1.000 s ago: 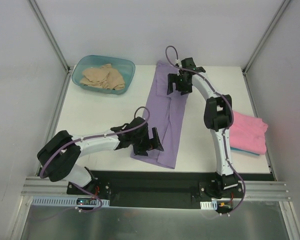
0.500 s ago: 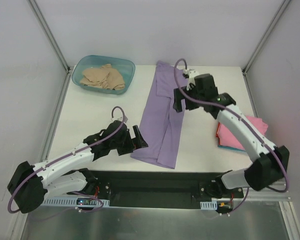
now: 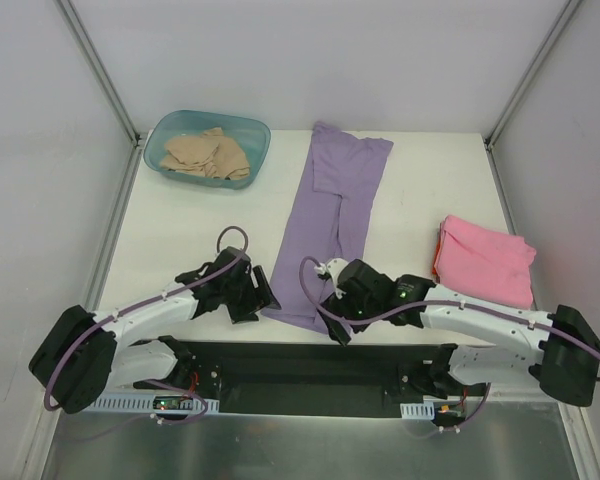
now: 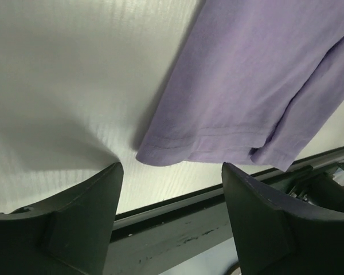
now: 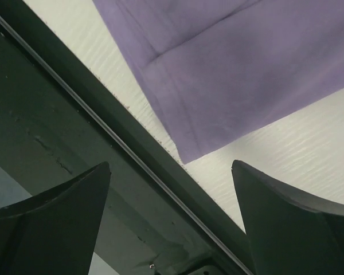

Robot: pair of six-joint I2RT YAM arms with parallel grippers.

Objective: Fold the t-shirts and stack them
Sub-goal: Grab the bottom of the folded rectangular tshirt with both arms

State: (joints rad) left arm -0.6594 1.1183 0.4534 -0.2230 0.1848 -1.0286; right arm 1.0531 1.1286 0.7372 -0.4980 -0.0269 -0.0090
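A lavender t-shirt (image 3: 335, 215), folded into a long strip, runs from the table's back to its near edge. My left gripper (image 3: 259, 296) sits low at the strip's near left corner, open. In the left wrist view the hem corner (image 4: 163, 154) lies just beyond my open gripper (image 4: 172, 169), with nothing between the fingers. My right gripper (image 3: 332, 312) is at the near right corner, open. The right wrist view shows the lavender shirt's corner (image 5: 189, 150) just ahead of my open gripper (image 5: 171, 166). A folded pink t-shirt (image 3: 485, 262) lies at the right. A crumpled tan t-shirt (image 3: 208, 155) fills the tub.
The teal plastic tub (image 3: 254, 138) stands at the back left corner. A black base rail (image 3: 300, 365) runs along the table's near edge right under both grippers. White walls and metal frame posts close in the table's sides.
The right arm has swung from the shirt's far end back to its near right corner. The left gripper has drawn back to the near left corner. The lavender shirt lies unmoved.
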